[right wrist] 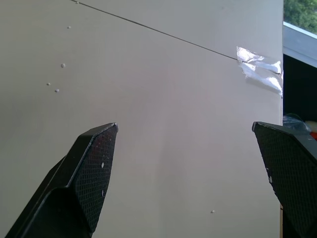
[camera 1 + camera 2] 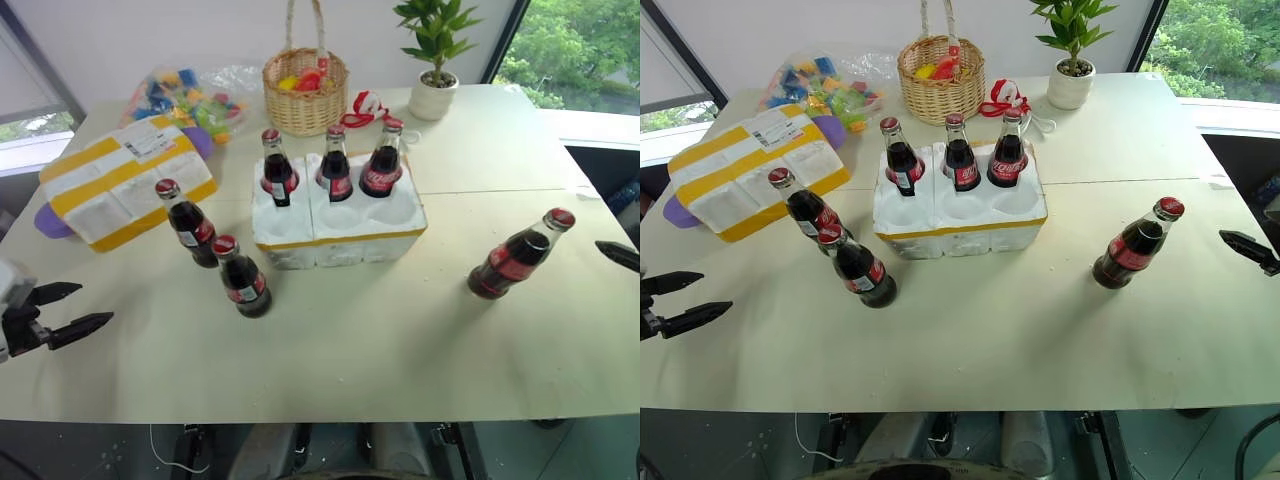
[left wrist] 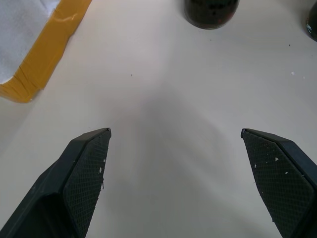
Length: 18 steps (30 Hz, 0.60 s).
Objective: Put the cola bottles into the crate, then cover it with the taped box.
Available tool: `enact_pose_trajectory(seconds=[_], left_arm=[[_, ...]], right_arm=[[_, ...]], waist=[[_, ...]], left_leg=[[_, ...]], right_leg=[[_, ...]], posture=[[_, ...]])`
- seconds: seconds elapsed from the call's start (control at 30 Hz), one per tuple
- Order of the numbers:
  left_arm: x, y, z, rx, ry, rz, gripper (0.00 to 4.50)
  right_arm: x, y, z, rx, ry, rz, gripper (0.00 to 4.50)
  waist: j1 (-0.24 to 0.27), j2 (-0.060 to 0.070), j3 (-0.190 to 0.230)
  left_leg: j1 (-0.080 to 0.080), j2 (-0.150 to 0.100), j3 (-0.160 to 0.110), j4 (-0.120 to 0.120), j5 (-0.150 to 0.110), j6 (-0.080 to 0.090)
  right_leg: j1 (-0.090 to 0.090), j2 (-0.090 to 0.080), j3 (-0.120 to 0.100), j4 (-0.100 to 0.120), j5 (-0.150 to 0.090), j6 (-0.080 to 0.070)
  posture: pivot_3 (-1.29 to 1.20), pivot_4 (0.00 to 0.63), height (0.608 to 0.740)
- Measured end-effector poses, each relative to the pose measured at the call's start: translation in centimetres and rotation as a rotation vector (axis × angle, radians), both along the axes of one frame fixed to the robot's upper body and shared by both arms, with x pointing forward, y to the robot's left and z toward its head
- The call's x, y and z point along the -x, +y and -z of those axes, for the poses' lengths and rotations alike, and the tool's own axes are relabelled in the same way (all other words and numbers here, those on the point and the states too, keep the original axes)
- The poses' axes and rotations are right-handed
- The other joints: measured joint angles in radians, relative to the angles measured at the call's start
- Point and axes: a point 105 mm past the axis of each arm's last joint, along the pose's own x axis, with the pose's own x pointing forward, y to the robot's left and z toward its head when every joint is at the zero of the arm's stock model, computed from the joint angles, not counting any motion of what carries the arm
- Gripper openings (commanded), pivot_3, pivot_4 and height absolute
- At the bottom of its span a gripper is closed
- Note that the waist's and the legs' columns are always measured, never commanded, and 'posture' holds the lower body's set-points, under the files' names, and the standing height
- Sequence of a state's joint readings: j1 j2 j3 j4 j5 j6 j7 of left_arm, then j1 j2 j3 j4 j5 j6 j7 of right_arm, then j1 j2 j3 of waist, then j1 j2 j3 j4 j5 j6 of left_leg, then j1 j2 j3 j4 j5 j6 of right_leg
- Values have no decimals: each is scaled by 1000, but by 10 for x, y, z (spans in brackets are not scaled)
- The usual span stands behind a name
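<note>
Left gripper [image 2: 62,312] at the worktop's [image 2: 380,350] left edge, jaws spread wide, holding nothing. Just beyond it toward the far-left corner lies the large white foam box with broad yellow tape stripes and a barcode label [image 2: 125,182], flat and probably light, though bulky; likely needs both grippers on opposite sides. Two small glass cola bottles with red caps and labels [image 2: 190,223] [image 2: 241,277] stand loose left of centre, near that gripper but apart from it. At mid-worktop, the white six-well foam tray with a yellow band [image 2: 338,225] carries three more bottles [image 2: 334,166] in its far row; the near three wells are vacant. The sixth bottle [image 2: 518,256] stands alone toward the right edge, with the right gripper [image 2: 617,254] close beside it, not touching, jaws wide and empty. Judgement: glass is smooth, fragile and top-heavy when nudged; grasp the body at the label, not the slim neck.
</note>
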<state>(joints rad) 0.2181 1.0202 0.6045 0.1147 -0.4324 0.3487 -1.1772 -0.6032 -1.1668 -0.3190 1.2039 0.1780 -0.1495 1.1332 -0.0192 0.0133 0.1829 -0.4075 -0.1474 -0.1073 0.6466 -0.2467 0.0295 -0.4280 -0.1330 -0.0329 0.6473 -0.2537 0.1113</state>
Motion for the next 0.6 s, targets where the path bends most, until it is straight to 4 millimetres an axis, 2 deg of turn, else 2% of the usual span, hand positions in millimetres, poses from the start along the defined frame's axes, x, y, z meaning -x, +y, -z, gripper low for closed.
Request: enact_pose_trajectory(seconds=[0.5,0.6], left_arm=[[1,0,1,14,12,-7,4411],[-5,-4,-4,62,-22,-13,4411]], right_arm=[[1,0,2,-16,10,0,4500],[1,0,3,-26,18,1,4500]], waist=[[0,0,0],[1,0,0]], left_leg=[[0,0,0,0,0,0],[0,0,0,0,0,0]], right_leg=[[0,0,0,0,0,0],[0,0,0,0,0,0]], posture=[[0,150,732],[0,150,732]])
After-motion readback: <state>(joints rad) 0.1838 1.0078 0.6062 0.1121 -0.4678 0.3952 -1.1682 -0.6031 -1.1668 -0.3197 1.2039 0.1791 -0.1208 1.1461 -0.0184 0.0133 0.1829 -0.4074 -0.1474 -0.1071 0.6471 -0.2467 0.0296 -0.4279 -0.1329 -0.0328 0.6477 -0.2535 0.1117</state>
